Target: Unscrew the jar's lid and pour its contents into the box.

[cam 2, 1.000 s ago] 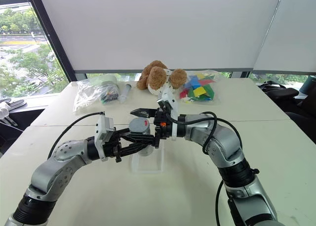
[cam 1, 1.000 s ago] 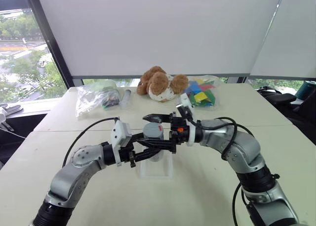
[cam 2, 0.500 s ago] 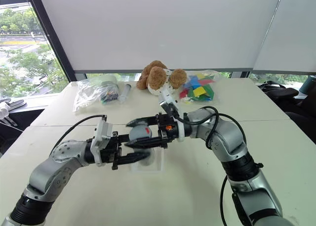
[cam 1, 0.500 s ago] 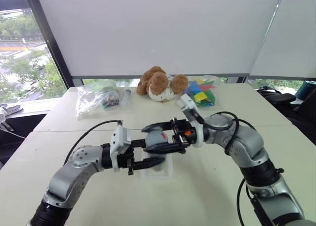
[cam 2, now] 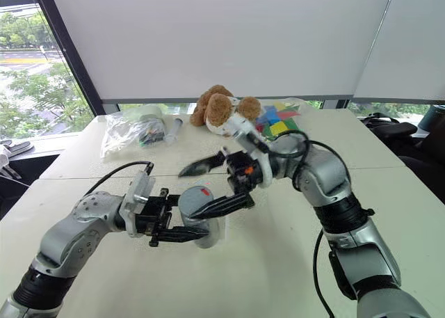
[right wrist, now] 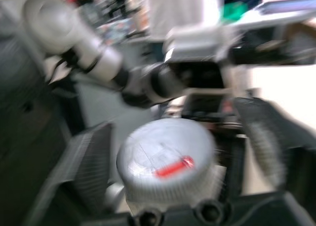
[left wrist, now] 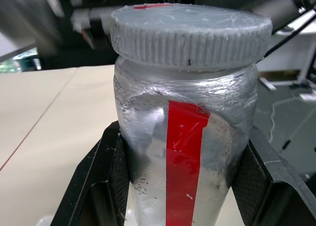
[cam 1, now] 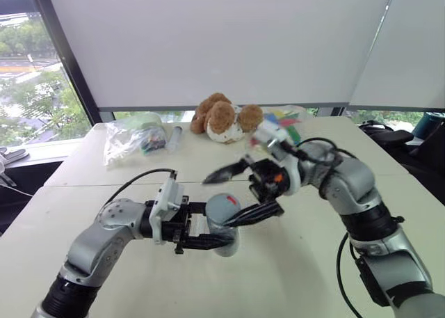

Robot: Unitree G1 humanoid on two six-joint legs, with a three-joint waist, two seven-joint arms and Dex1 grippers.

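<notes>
While the lid (left wrist: 190, 35) is seated on the jar (left wrist: 185, 152) and no grip is held on it, a slip is the main risk to be judged: the right end effector (cam 1: 245, 191) is spread wide, with one finger above the cap and one beside it, so a closing that comes off-centre could push the jar sideways instead of turning the cap. The jar is clamped upright around its body by the left end effector (cam 1: 201, 227), whose two pads are pressed on opposite sides of the labelled wall; if this clamp is weak, the whole jar could be rotated with the lid. The jar is held above the worktop (cam 1: 292, 276). The left forearm is laid level and directed toward the right; the right forearm is bent inward toward the left, above the jar. The box cannot be made out clearly under the arms.
</notes>
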